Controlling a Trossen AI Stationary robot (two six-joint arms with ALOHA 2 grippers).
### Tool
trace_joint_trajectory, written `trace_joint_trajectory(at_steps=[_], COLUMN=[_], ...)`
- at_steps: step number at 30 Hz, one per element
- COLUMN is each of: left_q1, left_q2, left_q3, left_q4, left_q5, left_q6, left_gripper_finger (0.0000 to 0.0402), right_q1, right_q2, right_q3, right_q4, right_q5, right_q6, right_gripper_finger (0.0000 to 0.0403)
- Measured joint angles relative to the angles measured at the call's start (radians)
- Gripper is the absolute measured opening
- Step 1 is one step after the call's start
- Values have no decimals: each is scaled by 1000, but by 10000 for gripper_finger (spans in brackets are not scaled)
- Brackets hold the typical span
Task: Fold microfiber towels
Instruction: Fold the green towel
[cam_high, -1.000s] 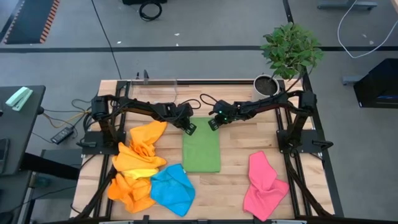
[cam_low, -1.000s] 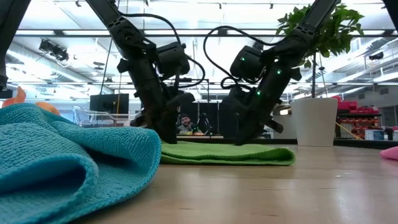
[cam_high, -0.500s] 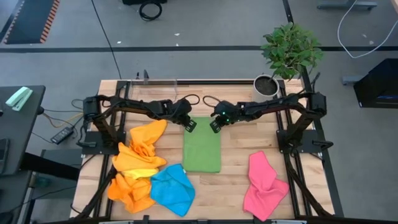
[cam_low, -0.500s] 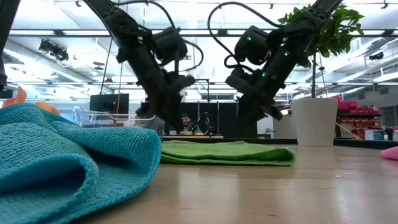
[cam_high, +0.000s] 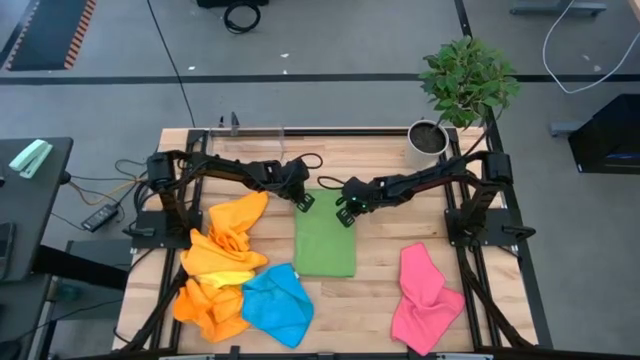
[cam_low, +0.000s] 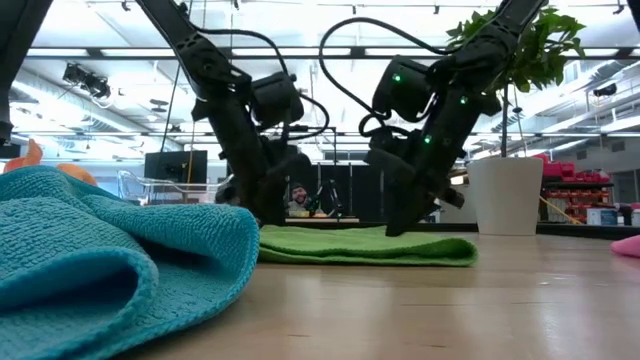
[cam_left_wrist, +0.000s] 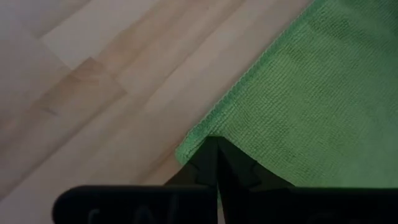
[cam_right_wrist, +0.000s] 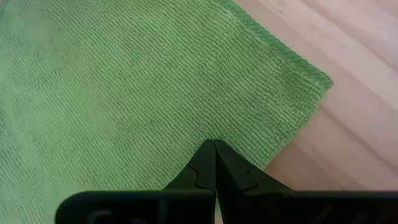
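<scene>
A: Looking from the near edge: blue towel (cam_high: 276, 304), orange towels (cam_high: 222, 262) and pink towel (cam_high: 426, 296) wait crumpled; the green towel (cam_high: 324, 244) lies flat mid-table.

B: And the far corners?

A: Left gripper (cam_high: 305, 203) and right gripper (cam_high: 346, 215) sit there, fingers pressed together, holding nothing I can see. I'd open both, pinch each corner evenly, and lift together.

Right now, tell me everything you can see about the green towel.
The green towel is a soft, ribbed microfiber cloth, folded into a flat, neat rectangle at the table's middle. The shut left gripper and shut right gripper press at its two far corners. It lies apart from the other cloths.
</scene>
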Motion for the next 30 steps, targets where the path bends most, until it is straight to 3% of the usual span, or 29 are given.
trace_joint_trajectory(at_steps=[5, 10, 15, 22, 30], left_q1=[-2, -31, -178, -494, -565], left_q2=[-67, -169, -244, -152, -41], left_q3=[0, 0, 0, 0, 0], left_q4=[-1, -7, -57, 39, 76], left_q5=[-9, -11, 40, 35, 19], left_q6=[2, 45, 139, 178, 150], left_gripper_finger=[28, 20, 7, 10, 10], right_q1=[-7, 13, 157, 466, 561], right_q2=[-51, -147, -215, -149, -45], right_q3=[-4, -4, -3, -3, -3], right_q4=[-27, -43, -62, -1, 61], right_q5=[-8, -13, -11, 81, 125], right_q6=[-16, -10, 72, 248, 392], right_gripper_finger=[5, 5, 5, 5, 5])
